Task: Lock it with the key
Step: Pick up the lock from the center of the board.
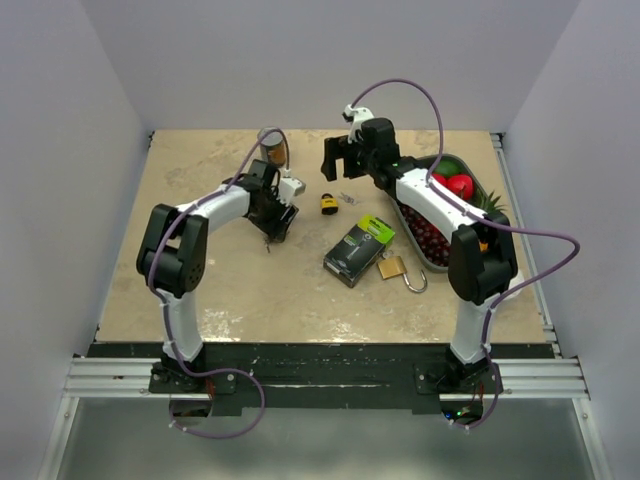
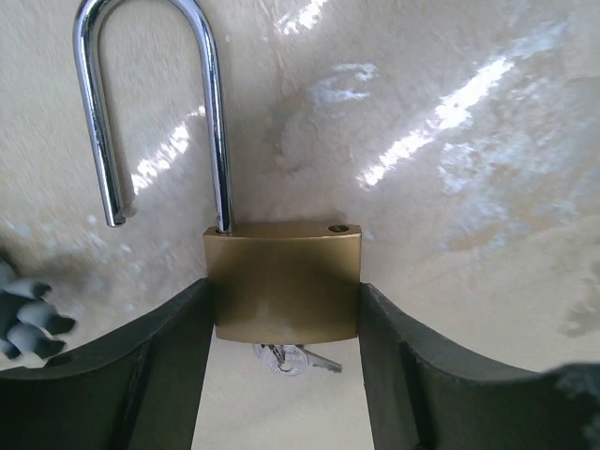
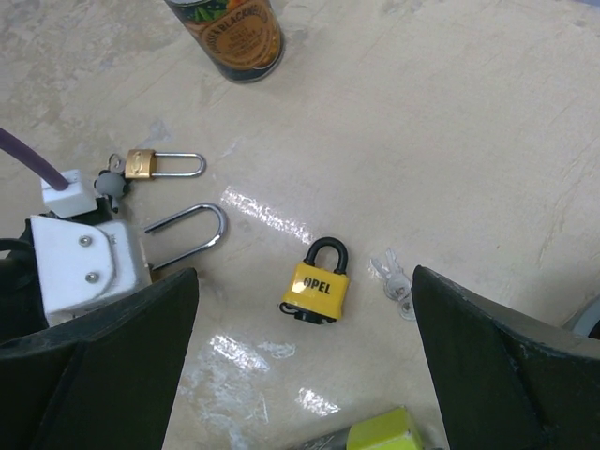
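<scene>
A brass padlock lies on the table with its steel shackle swung open. A silver key sticks out of its underside. My left gripper is shut on the lock body, one dark finger against each side. From above, that gripper is left of centre. My right gripper stands wide open above a shut yellow padlock and holds nothing. Loose keys lie just right of that lock. The right gripper is at the back centre.
A small brass padlock with a key lies near a tin can at the back left. A green and black box and another open brass padlock lie at centre right. A fruit tray stands on the right.
</scene>
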`<action>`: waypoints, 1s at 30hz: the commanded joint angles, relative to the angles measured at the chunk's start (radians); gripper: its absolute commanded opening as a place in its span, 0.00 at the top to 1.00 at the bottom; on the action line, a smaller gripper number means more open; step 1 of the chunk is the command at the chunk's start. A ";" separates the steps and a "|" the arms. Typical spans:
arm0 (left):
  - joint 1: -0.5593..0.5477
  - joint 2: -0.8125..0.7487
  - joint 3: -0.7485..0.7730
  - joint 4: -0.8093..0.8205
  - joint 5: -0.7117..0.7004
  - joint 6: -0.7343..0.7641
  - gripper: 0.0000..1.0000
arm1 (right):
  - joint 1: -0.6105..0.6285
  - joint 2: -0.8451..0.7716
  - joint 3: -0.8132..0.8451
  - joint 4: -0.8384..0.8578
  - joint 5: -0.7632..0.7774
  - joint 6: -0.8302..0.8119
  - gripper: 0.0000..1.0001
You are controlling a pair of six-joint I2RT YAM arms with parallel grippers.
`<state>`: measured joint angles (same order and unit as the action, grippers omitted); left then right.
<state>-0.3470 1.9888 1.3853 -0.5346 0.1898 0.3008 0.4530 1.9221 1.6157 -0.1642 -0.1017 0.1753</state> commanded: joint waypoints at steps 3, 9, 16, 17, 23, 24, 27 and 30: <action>0.011 -0.215 -0.055 0.166 0.115 -0.365 1.00 | -0.004 -0.021 0.032 0.032 -0.038 0.023 0.04; 0.022 -0.326 -0.080 0.269 0.060 -0.613 1.00 | -0.002 -0.058 -0.052 0.118 -0.081 0.090 0.05; 0.031 -0.397 -0.071 0.358 -0.059 -0.986 1.00 | -0.002 -0.117 -0.207 0.328 -0.139 0.226 0.06; 0.036 -0.397 -0.063 0.354 -0.070 -1.009 1.00 | -0.002 -0.121 -0.220 0.353 -0.150 0.255 0.06; 0.054 -0.380 0.007 0.317 -0.067 -1.164 1.00 | 0.030 -0.130 -0.312 0.563 -0.191 0.400 0.07; 0.054 -0.378 0.023 0.314 -0.066 -1.177 1.00 | 0.038 -0.129 -0.315 0.580 -0.179 0.409 0.07; 0.055 -0.380 0.041 0.306 -0.070 -1.224 1.00 | 0.073 -0.120 -0.310 0.614 -0.148 0.449 0.07; 0.060 -0.383 0.052 0.303 -0.079 -1.258 1.00 | 0.107 -0.115 -0.304 0.630 -0.096 0.471 0.08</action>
<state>-0.2947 1.6382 1.3609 -0.3141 0.1219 -0.8536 0.5186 1.8458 1.3022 0.3481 -0.2474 0.5716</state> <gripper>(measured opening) 0.626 0.928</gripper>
